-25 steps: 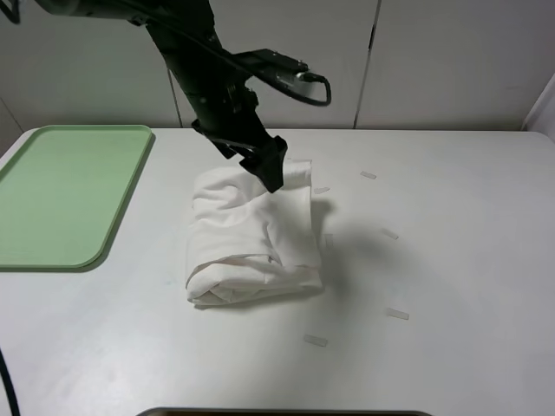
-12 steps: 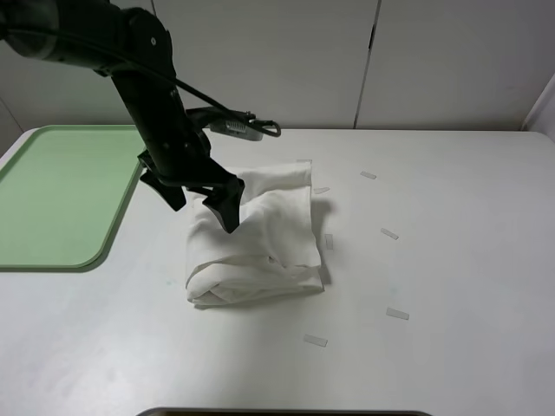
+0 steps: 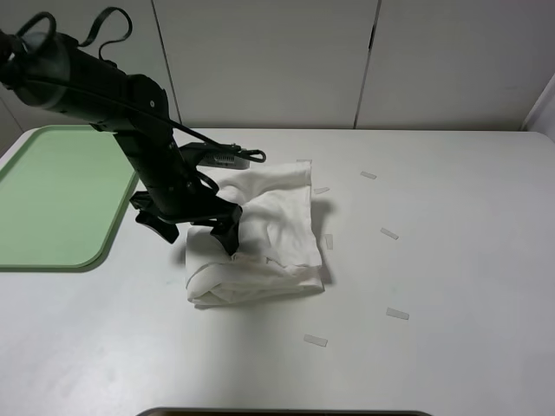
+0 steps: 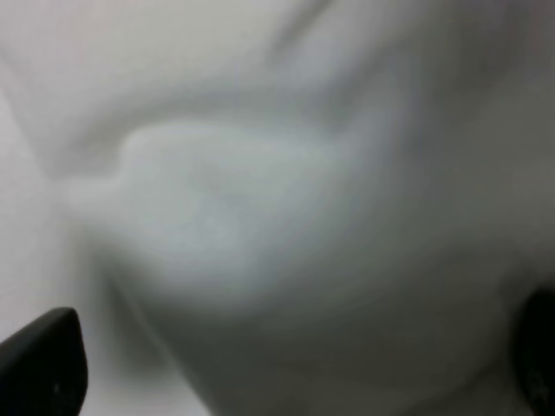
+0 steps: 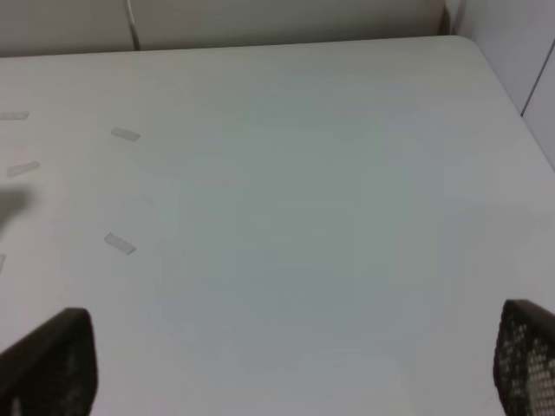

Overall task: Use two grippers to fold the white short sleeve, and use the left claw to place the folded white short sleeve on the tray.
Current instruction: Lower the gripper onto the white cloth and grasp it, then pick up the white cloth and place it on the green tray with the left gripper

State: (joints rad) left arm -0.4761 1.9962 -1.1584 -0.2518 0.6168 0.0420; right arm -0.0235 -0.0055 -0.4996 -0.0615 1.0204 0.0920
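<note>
while the folding looks done, we judge the step in hand to be the pickup. at far left the tray [image 3: 61, 195] lies on the surface [image 3: 451, 260] with nothing on it. just right of it our left tool [image 3: 192, 227] is down at the shirt's [image 3: 269, 234] left edge with its jaws spread wide, one finger on the tray side of the bundle and the other pressed into the cloth; nothing is gripped yet. the left wrist view shows only blurred white fabric [image 4: 260, 217] very close, with a dark fingertip at each lower corner, which fits jaws straddling the bundle. the shirt sits as a rumpled folded bundle near the middle of the surface, well apart from the tray. further right a few tape scraps [image 3: 397, 314] dot the bare surface. our right tool is out of the high view; its wrist camera shows both fingertips [image 5: 48, 360] far apart over bare surface, so it is released and holds nothing. next we should close the left tool on enough layers that the bundle holds together, lift clear, and carry it left onto the tray. a shallow bite could let the fold fall open.
</note>
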